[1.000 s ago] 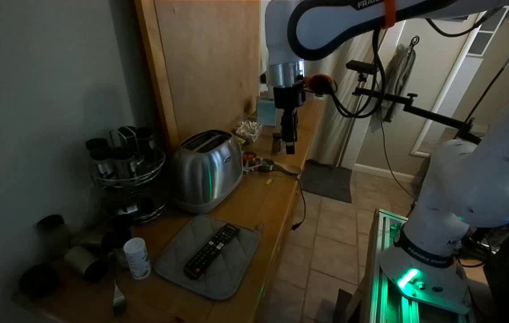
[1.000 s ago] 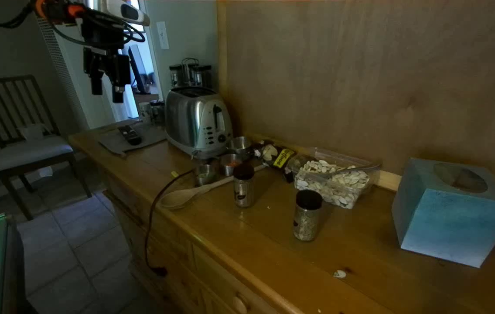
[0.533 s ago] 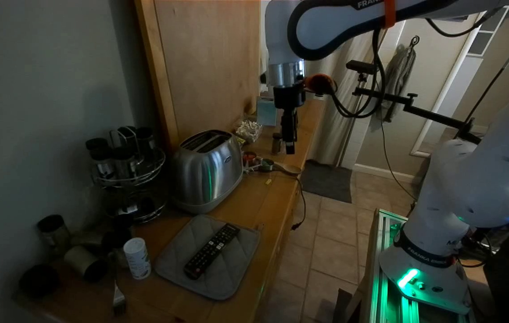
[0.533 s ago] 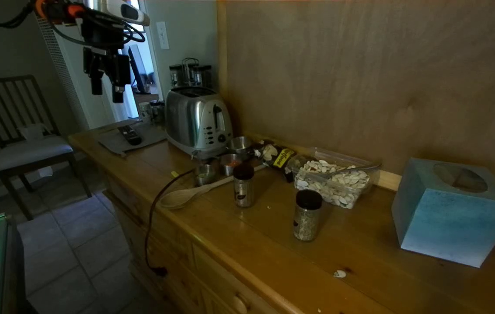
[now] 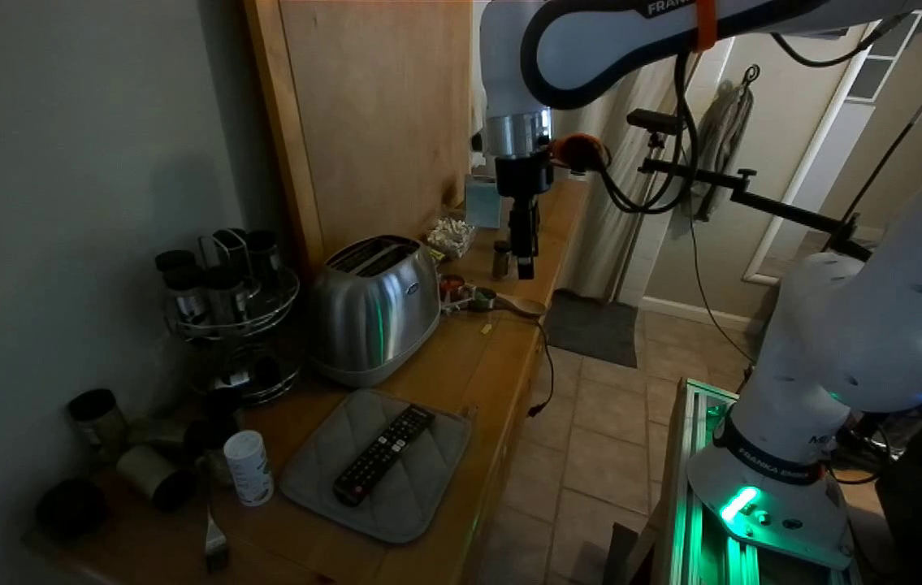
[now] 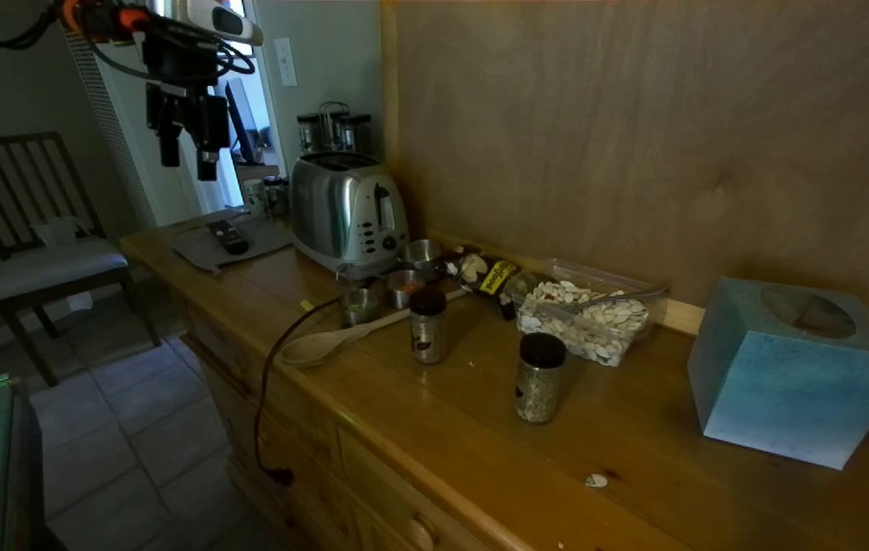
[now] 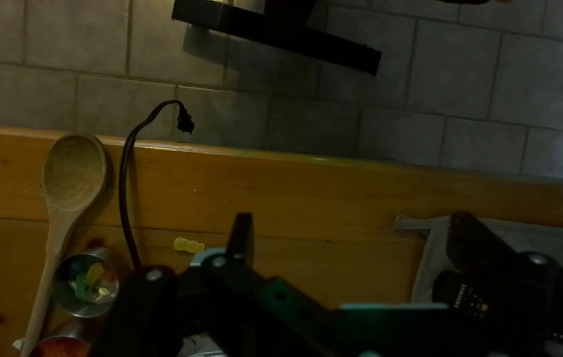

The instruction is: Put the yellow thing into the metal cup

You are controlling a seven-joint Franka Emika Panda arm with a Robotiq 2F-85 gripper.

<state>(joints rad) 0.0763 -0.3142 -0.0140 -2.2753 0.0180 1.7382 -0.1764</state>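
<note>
Left of the gripper [image 7: 353, 229] in the wrist view, its jaws spread and empty, the yellow gummy candy [image 7: 188, 245] lies on the wooden counter [image 7: 301, 191], long axis roughly along their closing line, which may want a wrist turn

In both exterior views, honestly no visible change vs earlier: nothing shifted beside toaster [image 6: 346, 213] or away from it. Wrist view, can't tell.

In an exterior view, the white jointed robot arm [image 5: 607, 45] spans from right to left; its silver-collared wrist [image 5: 518, 135] stands vertical. The black two-finger gripper [image 6: 188, 170] points downward, jaws spread.
</note>
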